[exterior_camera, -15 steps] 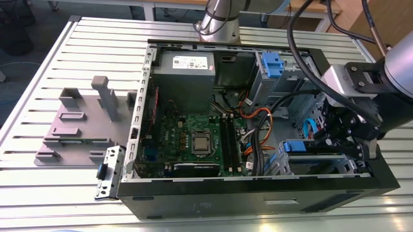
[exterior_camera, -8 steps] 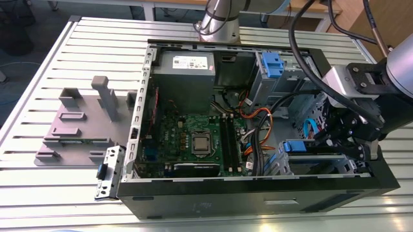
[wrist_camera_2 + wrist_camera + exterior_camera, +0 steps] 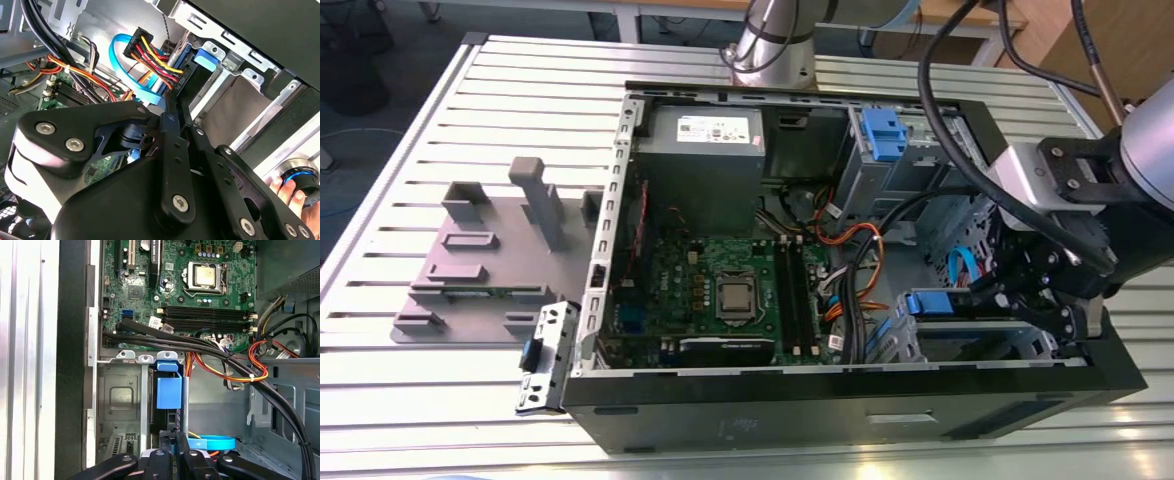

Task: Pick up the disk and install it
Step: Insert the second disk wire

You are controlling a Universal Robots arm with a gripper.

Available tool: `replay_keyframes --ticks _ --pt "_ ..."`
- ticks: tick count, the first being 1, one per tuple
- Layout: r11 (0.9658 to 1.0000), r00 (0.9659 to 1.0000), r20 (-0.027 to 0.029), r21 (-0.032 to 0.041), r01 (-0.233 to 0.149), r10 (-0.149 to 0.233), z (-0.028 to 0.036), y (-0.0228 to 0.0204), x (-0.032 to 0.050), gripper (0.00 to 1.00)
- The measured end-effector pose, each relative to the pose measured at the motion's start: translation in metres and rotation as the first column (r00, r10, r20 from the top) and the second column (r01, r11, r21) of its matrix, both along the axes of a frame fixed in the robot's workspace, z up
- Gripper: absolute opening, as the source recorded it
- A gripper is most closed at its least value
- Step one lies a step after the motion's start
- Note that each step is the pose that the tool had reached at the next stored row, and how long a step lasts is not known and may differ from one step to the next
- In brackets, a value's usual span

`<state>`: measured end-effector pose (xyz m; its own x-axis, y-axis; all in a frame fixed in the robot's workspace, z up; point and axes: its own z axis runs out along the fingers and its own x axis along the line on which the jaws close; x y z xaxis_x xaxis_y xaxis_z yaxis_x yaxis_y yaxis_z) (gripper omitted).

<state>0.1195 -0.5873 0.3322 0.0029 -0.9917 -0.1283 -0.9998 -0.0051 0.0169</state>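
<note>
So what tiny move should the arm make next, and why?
Probably press the disk a bit deeper into the drive cage: the gripper is clamped on its edge, and its blue tab looks raised above the cage rim.

One computer case, one motherboard, one disk

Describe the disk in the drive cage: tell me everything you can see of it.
The disk stands on edge in the grey metal drive cage, in a corner of the open computer case next to the motherboard. What shows is mostly its blue plastic rail and tab, smooth and bright, with a narrow dark body behind it. Metal cage walls flank it on both sides. The gripper is right at its outer edge. Black cables cross just beyond its tab end.
</note>
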Motion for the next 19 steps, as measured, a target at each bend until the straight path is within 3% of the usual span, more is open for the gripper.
replay_keyframes --ticks 9,13,15,19 --pt "1.0000 1.0000 0.0001 0.0002 0.000 0.000 -0.0032 -0.0006 0.0001 0.16" --pt "1.0000 1.0000 0.0004 0.0034 0.000 0.000 0.0011 -0.0006 0.0002 0.16" --pt "1.0000 1.0000 0.0002 0.0013 0.000 0.000 0.0055 -0.0006 0.0001 0.16" --pt "1.0000 1.0000 0.0001 0.0016 0.001 -0.001 0.0066 -0.0007 0.0001 0.16"
